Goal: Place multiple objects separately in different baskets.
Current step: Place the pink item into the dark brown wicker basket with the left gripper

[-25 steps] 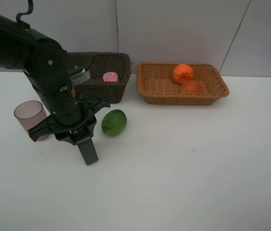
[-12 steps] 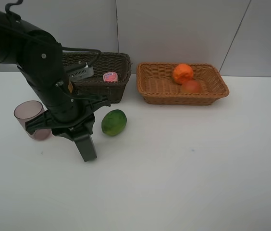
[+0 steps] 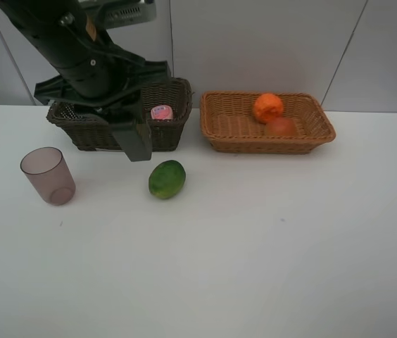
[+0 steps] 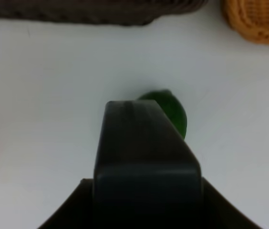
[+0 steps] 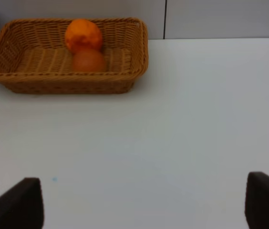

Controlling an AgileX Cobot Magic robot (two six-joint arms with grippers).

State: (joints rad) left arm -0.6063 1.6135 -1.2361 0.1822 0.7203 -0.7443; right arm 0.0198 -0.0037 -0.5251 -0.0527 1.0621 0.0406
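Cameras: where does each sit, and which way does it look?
Exterior high: up high, looking down on the table; left arm shows.
Left wrist: on that arm, looking down past its fingers at the green fruit.
Right wrist: low, facing the tan basket; its fingers show, wide apart.
Shared: exterior and left wrist both see the green fruit.

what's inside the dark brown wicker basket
A small pink bottle sits at the right end of the dark brown wicker basket; the black robot arm covers most of the rest.
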